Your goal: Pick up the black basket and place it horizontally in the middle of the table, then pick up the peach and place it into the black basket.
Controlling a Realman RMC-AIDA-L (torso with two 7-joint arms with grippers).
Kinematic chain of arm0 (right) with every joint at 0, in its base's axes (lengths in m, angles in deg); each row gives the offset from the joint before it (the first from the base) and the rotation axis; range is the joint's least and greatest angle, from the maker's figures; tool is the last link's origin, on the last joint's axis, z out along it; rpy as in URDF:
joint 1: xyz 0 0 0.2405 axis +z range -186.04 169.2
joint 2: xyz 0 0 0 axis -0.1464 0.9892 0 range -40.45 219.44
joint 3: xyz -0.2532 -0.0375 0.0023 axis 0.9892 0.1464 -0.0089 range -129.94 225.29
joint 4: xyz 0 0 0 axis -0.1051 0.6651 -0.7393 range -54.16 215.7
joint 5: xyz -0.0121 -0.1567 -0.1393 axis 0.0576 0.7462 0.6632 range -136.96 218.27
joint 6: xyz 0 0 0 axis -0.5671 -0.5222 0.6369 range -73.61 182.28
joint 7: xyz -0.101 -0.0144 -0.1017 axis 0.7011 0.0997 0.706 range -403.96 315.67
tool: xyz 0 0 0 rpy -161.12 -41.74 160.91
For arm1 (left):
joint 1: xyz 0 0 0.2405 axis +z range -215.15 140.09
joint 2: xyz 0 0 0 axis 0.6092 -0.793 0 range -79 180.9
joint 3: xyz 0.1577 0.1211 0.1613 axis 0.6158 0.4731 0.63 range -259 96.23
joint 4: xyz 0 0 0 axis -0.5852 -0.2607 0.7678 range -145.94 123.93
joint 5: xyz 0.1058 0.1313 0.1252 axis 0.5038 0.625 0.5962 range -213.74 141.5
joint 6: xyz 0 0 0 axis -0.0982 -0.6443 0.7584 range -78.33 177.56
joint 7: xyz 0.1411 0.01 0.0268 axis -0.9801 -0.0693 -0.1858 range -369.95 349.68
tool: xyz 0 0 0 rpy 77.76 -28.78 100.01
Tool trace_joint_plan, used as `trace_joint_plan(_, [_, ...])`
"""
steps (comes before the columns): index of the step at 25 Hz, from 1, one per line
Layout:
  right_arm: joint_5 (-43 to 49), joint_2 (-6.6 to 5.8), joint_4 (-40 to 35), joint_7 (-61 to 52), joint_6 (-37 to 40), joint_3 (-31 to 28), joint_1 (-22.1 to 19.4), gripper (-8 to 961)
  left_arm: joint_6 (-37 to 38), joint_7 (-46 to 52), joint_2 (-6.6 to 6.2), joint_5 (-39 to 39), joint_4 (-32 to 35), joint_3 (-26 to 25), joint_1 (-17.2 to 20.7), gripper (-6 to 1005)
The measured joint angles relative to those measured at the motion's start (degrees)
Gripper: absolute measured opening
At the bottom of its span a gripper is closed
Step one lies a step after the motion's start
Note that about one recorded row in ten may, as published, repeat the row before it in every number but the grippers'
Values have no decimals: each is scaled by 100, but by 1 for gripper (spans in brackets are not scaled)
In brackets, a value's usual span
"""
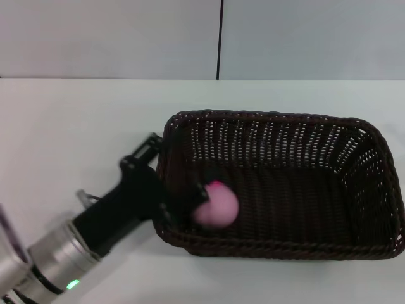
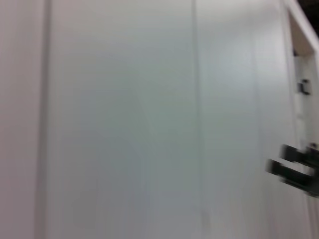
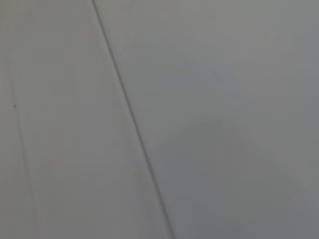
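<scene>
Head view: left gripper (image 1: 190,201) reaching over the black basket's (image 1: 354,250) near-left rim, peach (image 1: 216,204) at its tips inside; grip impossible to judge, blurred. Right gripper unseen. Risk: withdrawing arm snagging the rim, dragging basket across the table (image 1: 76,120).

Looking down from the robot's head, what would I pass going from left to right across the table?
Silver-and-black left arm's left gripper → pale pink round peach inside the basket → far right rim of the dark woven wicker black basket, all on the white table.

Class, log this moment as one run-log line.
left pincer: over basket rim | peach: inside basket, at pincer tip | right arm: unseen
</scene>
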Motion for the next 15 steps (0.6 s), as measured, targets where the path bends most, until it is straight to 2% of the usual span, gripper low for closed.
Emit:
trace_joint_plan(2, [0,9,48,118,-11,-236,22,597,79,0,-2,1,36,-181,89,815])
trace_joint_plan(3, [-1,9,96,153,-27,-360,52,597,180,3,-3,-3,123,-813,372,815])
trace_joint_plan(5, [-1,9,242,206,-53,-689,150,597,211,38,-4,-4,160,-1158,531,814])
trace_joint_plan(6, [-1,8,420,270,-72,-1047,252,597,282,66,-3,-4,173,-1479,678,814])
trace_joint_plan(11, [-1,14,834,896,-94,-1618,538,597,456,78,14,-2,244,-2250,998,814])
trace_joint_plan(15, [9,12,959,1254,-159,-1627,682,597,435,78,25,-2,358,-2508,1071,814])
